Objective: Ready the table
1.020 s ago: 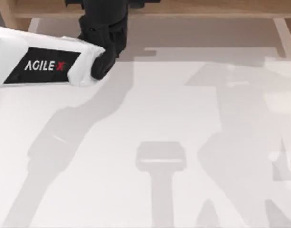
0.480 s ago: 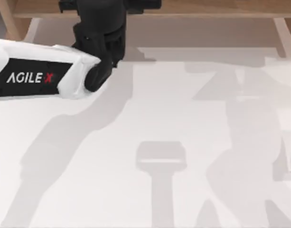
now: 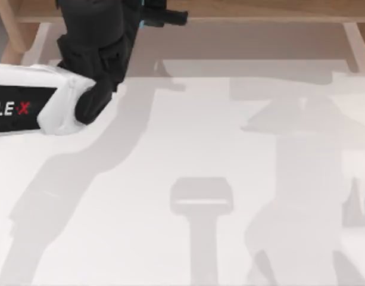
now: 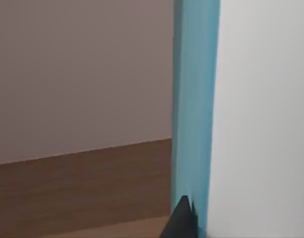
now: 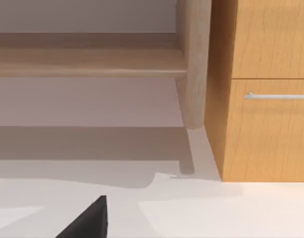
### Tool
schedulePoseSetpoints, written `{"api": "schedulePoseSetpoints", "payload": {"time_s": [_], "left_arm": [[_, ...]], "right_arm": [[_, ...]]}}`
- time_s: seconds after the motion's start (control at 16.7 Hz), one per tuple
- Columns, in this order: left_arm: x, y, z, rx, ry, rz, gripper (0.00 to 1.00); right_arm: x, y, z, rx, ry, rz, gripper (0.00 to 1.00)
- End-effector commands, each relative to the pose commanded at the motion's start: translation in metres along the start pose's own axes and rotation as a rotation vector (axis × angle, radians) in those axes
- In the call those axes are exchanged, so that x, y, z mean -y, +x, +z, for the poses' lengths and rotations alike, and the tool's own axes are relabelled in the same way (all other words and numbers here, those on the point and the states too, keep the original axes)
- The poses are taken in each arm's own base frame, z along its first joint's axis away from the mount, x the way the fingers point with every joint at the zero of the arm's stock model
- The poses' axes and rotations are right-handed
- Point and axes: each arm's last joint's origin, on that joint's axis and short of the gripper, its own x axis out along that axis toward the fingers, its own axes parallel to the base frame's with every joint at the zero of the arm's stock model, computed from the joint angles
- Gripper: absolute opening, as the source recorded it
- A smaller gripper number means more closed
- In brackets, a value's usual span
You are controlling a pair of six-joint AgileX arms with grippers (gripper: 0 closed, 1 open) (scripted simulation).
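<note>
The table [image 3: 218, 149] is a wide, plain white top crossed by grey shadows of the arms. My left arm, white with a black wrist [image 3: 93, 53], reaches over the table's far left corner. Its gripper [image 3: 164, 16] points right along the far edge, with a teal glint beside it. In the left wrist view a black tip of that gripper [image 4: 181, 220] sits against a tall teal-edged white panel [image 4: 194, 99]. A black corner of my right gripper [image 5: 87, 220] shows low in the right wrist view, above the white top [image 5: 216, 213].
A wooden shelf unit [image 3: 259, 9] runs along the far edge, with a wooden post [image 3: 9, 24] at the far left. The right wrist view faces a round wooden leg [image 5: 194, 64] and a wood cabinet with a metal drawer handle [image 5: 275, 95].
My left arm has swung left, and its black wrist and gripper have moved left along the far edge. The right-side shadows on the table have shifted.
</note>
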Motion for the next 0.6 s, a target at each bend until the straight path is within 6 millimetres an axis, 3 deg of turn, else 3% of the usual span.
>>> {"api": "schedulePoseSetpoints", "payload": {"time_s": [0.6], "left_arm": [[-0.123,-0.085,-0.024,0.035,0.544,-0.224,0.0]], "right_arm": [[0.0,0.0,0.0,0.0,0.0,0.0,1.0]]}}
